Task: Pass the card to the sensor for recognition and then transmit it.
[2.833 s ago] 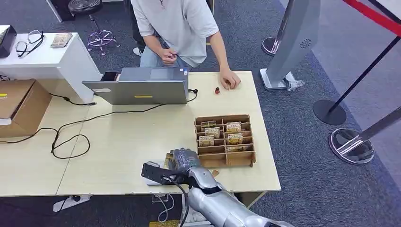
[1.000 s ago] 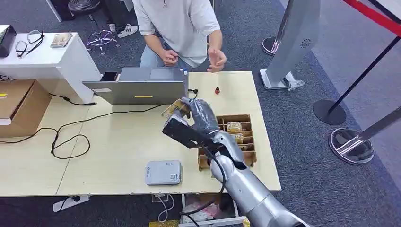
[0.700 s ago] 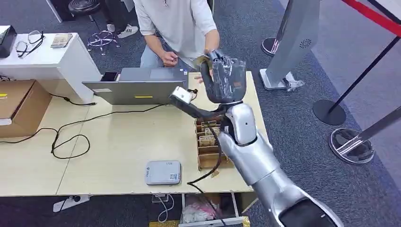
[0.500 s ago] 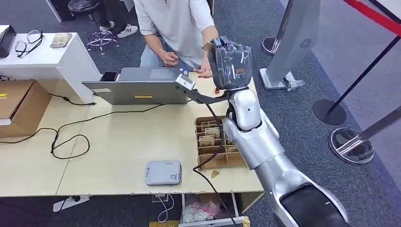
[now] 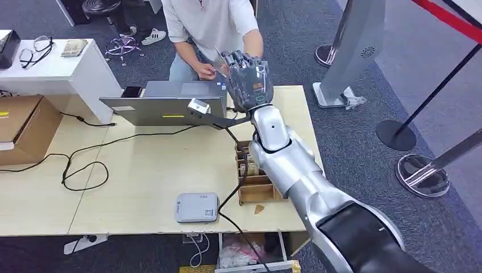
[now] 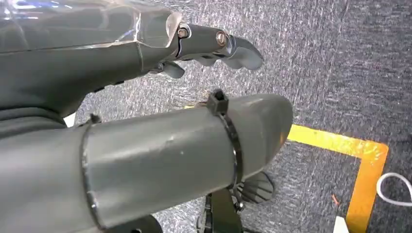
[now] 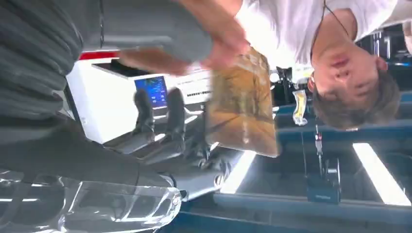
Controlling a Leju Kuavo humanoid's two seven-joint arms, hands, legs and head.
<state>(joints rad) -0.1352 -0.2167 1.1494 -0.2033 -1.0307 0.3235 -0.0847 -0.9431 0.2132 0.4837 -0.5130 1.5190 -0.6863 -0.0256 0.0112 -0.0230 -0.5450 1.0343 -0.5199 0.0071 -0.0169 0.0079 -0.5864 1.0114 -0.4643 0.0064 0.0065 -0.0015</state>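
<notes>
The card [image 7: 242, 103], a brown, blurred rectangle in the right wrist view, sits in the air in front of the person [image 5: 213, 25], pinched at one end by the person's hand [image 7: 214, 46]. The right hand [image 5: 246, 79] is raised above the far edge of the table [image 5: 142, 170], just past the laptop [image 5: 170, 102]; its dark fingers [image 7: 175, 116] stand apart and bent next to the card, and whether they touch it cannot be told. The left hand [image 6: 145, 87] hangs over grey carpet with fingers slightly curled and holds nothing. On the table, the grey sensor [image 5: 196, 207] lies near the front edge, well apart from the raised hand, and the wooden card tray [image 5: 256, 182] sits beside the right arm.
</notes>
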